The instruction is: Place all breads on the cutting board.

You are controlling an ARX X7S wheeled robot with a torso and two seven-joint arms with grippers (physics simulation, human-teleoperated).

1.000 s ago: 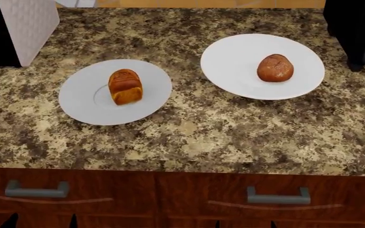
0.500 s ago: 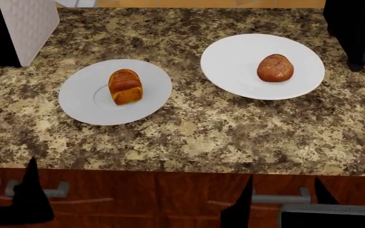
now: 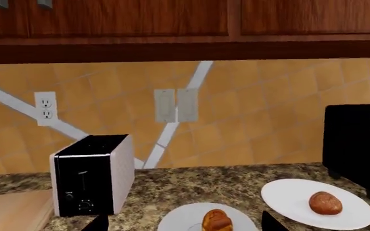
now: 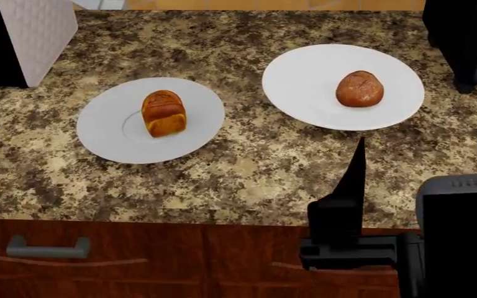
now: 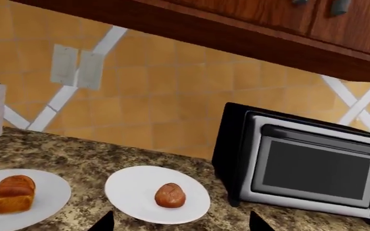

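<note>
Speckled brown granite countertop (image 4: 247, 167) fills my head view, backed by orange tile. My golden-orange domed rectangular loaf (image 4: 163, 113) stands upright on the nearer white plate (image 4: 106, 133); my round reddish-brown crusty boule (image 4: 359, 89) sits on the farther white plate (image 4: 305, 74), near a black toaster oven (image 5: 307, 163). My pale wooden cutting board (image 3: 11, 211) lies beside the black-and-white toaster (image 3: 94, 174). My right gripper (image 4: 421, 164) hovers at the counter's front edge, fingers spread wide. My left gripper (image 3: 181, 224) shows two tips apart.

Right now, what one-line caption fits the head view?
Right gripper open above the counter edge, near the round bread on its plate; the loaf waits on another plate.
</note>
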